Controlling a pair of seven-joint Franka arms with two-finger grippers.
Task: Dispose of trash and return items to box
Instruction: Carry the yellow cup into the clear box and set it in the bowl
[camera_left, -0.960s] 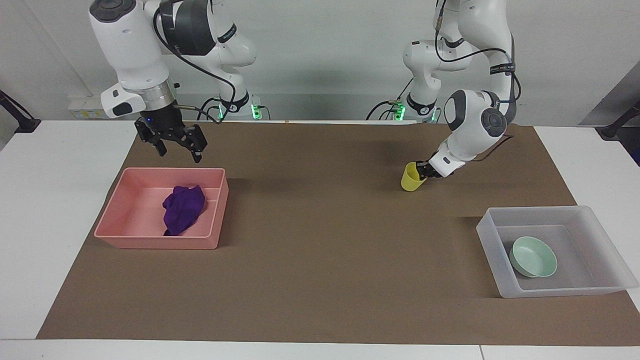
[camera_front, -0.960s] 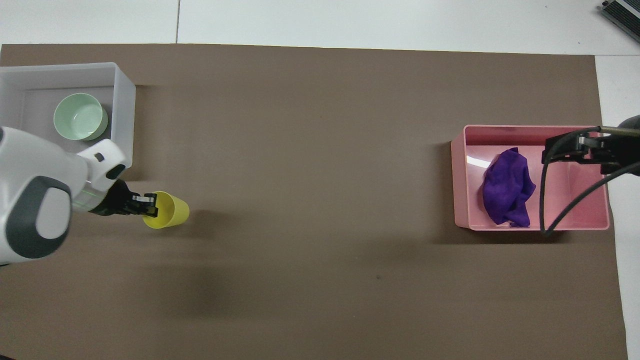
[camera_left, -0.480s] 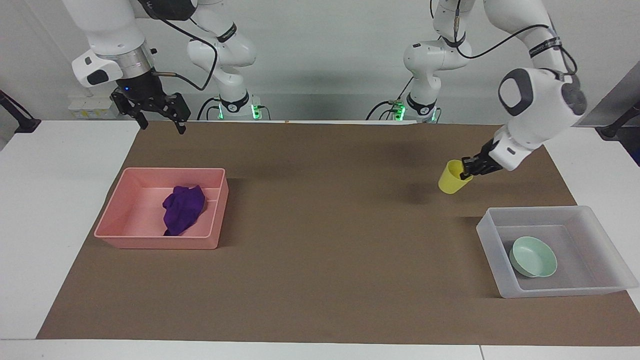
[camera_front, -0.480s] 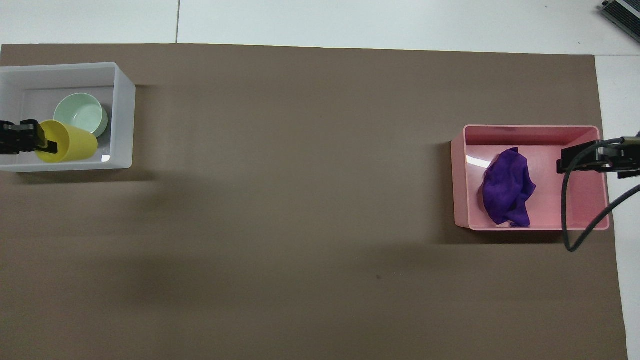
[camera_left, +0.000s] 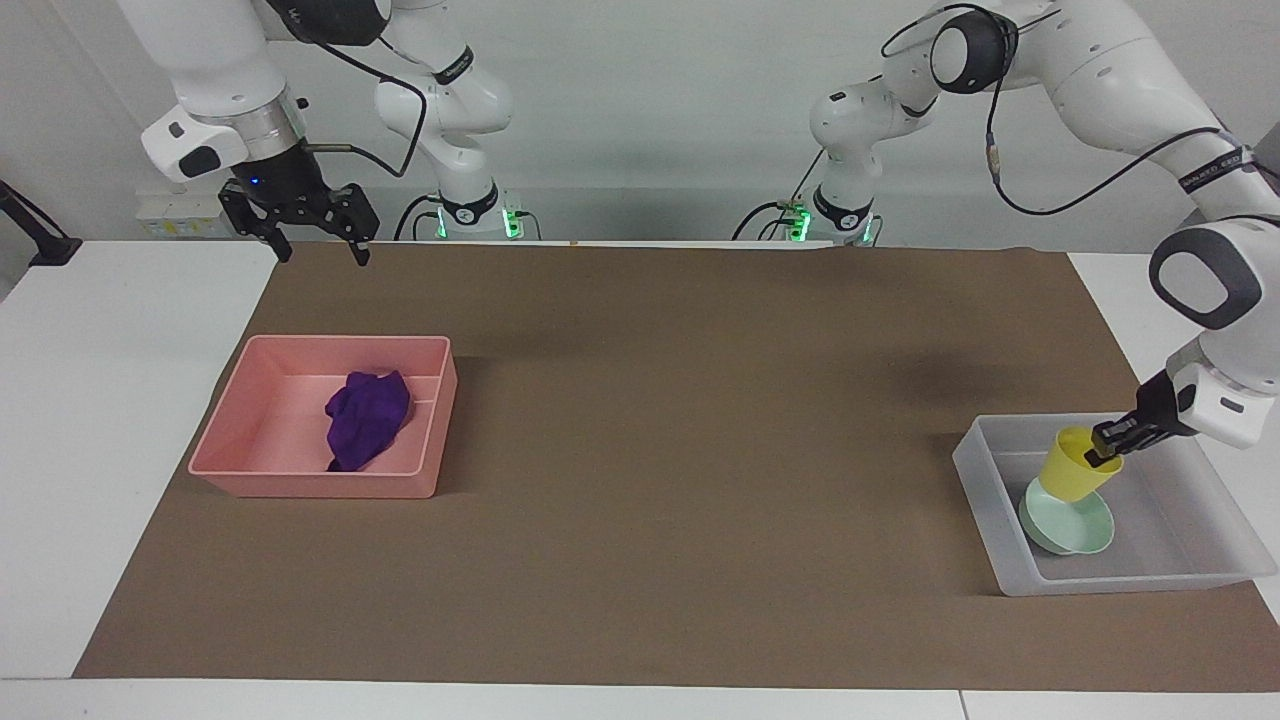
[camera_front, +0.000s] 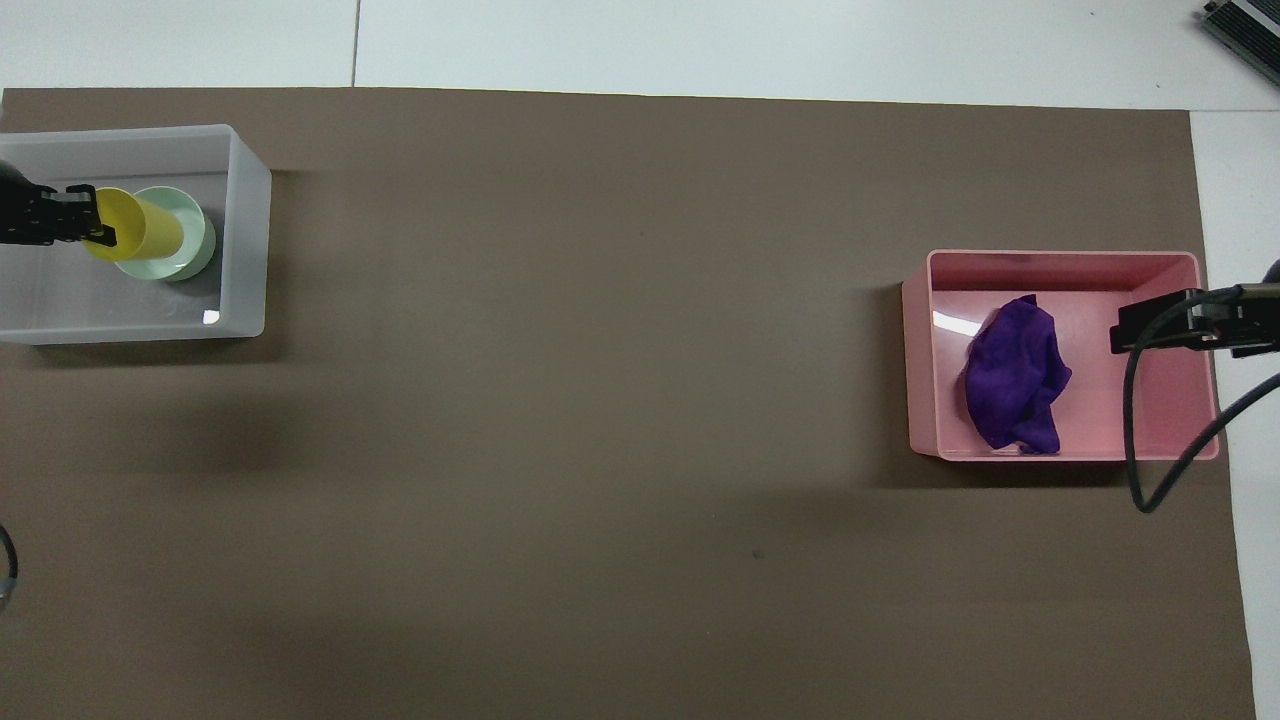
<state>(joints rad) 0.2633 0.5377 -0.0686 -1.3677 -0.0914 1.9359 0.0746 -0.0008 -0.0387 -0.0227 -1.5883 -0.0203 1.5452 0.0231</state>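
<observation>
The left gripper (camera_left: 1106, 440) clamps the yellow cup's (camera_left: 1075, 477) rim, tilted over the mint-green bowl (camera_left: 1075, 527) in the translucent bin (camera_left: 978, 480). The right gripper (camera_left: 312, 232), fingers spread, hangs high; only the facing view shows its height.

A white table (camera_left: 120, 420) carries a brown mat (camera_left: 640, 480), which bears a pink tray (camera_left: 240, 440) and a translucent box (camera_left: 985, 475).

Yellow cup (camera_left: 1075, 475) in left tool (camera_left: 1106, 444), now over the bowl (camera_left: 1080, 528)
</observation>
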